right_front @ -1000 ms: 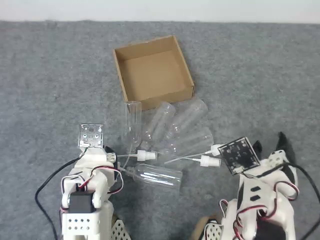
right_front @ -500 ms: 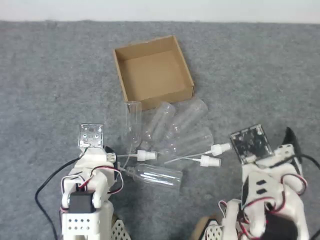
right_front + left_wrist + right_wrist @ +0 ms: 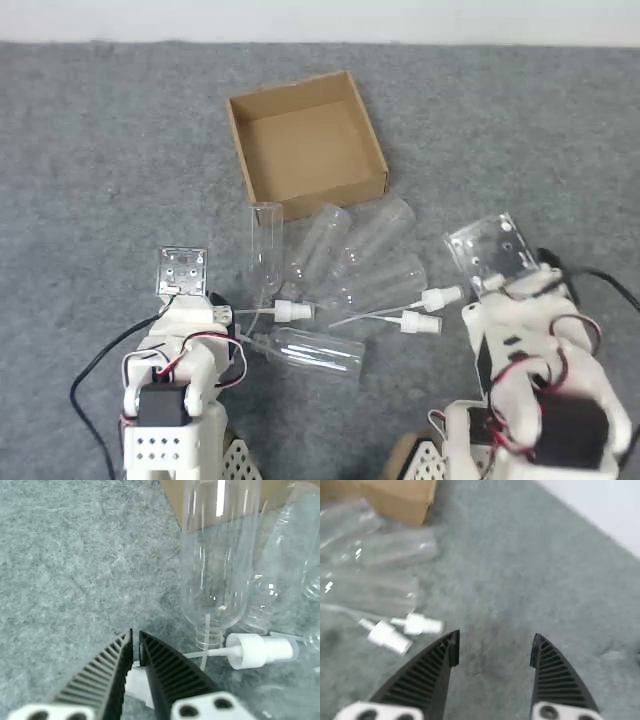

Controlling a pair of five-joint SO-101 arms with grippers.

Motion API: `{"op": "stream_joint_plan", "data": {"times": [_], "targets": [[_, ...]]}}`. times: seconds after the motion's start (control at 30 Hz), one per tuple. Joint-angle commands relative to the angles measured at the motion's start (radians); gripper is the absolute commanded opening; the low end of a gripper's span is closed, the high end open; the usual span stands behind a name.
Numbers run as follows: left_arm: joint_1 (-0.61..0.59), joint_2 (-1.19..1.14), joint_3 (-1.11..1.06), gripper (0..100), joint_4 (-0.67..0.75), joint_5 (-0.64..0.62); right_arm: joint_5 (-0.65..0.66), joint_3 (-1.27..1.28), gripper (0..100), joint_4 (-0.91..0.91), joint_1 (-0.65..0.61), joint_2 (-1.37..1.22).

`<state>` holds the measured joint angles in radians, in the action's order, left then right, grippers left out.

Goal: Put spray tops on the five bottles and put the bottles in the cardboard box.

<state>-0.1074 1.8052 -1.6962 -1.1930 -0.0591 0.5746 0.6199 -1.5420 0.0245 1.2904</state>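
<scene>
The left gripper's (image 3: 134, 632) fingers are pressed almost together, low over the bench (image 3: 100, 150). A white part (image 3: 136, 687) lies under them; they do not pinch it. The right gripper's (image 3: 495, 642) fingers are part open and hold nothing. In the high view, two loose spray tops (image 3: 421, 322) lie at 9 o'clock of the right arm (image 3: 530, 350). The clear bottles (image 3: 322, 240) fan out beyond, with the empty cardboard box (image 3: 335, 195) at their 12 o'clock. The bottles look light, thin-walled and slick, so mid-body seems the best hold.

No legible text, cardboard box (image 3: 330, 192) plain (bottles (image 3: 265, 250) likewise), no numbers
</scene>
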Motion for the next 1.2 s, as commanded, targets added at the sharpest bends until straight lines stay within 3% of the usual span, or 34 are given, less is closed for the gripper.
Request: {"op": "stream_joint_plan", "data": {"times": [0.0,0.6,1.0,1.17], "targets": [[-0.002,0.015,0.012,1,-0.008,-0.008,-0.014,-0.058,19.8,-0.028,-0.085,-0.082],[-0.002,0.015,0.012,1,-0.008,-0.008,-0.008,-0.051,19.8,-0.044,-0.536,-0.105],[-0.002,0.015,0.012,1,-0.008,-0.008,-0.008,-0.051,19.8,-0.044,-0.553,-0.116],[-0.002,0.015,0.012,1,-0.008,-0.008,-0.005,-0.051,19.8,-0.027,-0.553,-0.266]]}}
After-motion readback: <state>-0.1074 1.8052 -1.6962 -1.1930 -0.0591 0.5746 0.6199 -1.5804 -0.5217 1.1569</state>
